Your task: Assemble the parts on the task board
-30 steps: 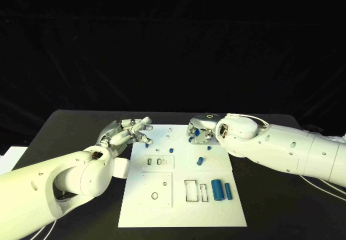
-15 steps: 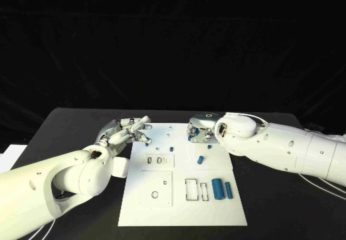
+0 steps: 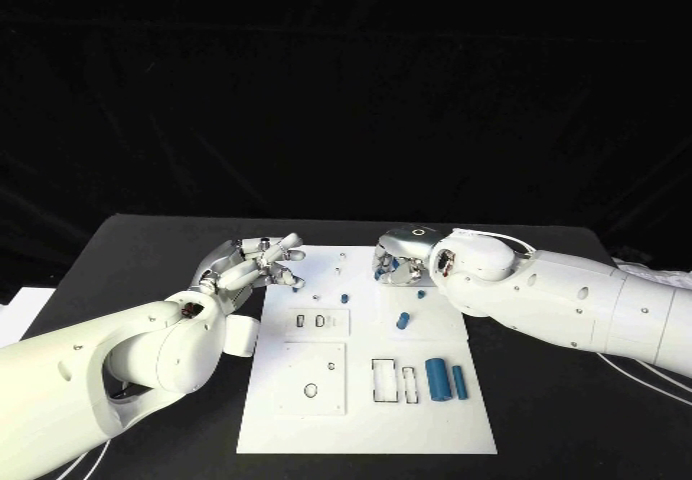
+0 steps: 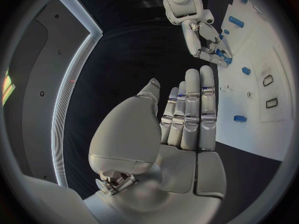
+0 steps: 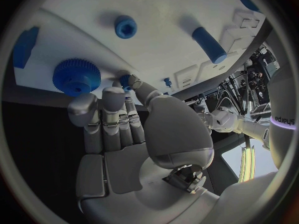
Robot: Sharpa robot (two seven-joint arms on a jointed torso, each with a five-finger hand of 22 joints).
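The white task board [image 3: 368, 400] lies in the middle of the table. My right hand [image 3: 401, 262] hangs over its far right corner, and its thumb and a finger [image 5: 116, 95] pinch a small blue part [image 5: 126, 79] just above the board. A blue toothed wheel [image 5: 76, 77] stands on the board beside those fingers. Close by are a blue hex piece [image 5: 125, 26] and a blue cylinder [image 5: 209, 45]. My left hand [image 3: 260, 265] hovers at the board's far left corner, its fingers [image 4: 190, 114] straight and holding nothing.
Loose blue parts lie on the board: a small peg [image 3: 346, 297], a short piece [image 3: 402, 321] and two cylinders [image 3: 434, 381] [image 3: 459, 381] beside rectangular slots [image 3: 382, 380]. A raised white plate [image 3: 313, 380] with holes sits at the board's near left.
My left hand's fingers are as far open as before. My right hand has barely moved and still holds the small blue part.
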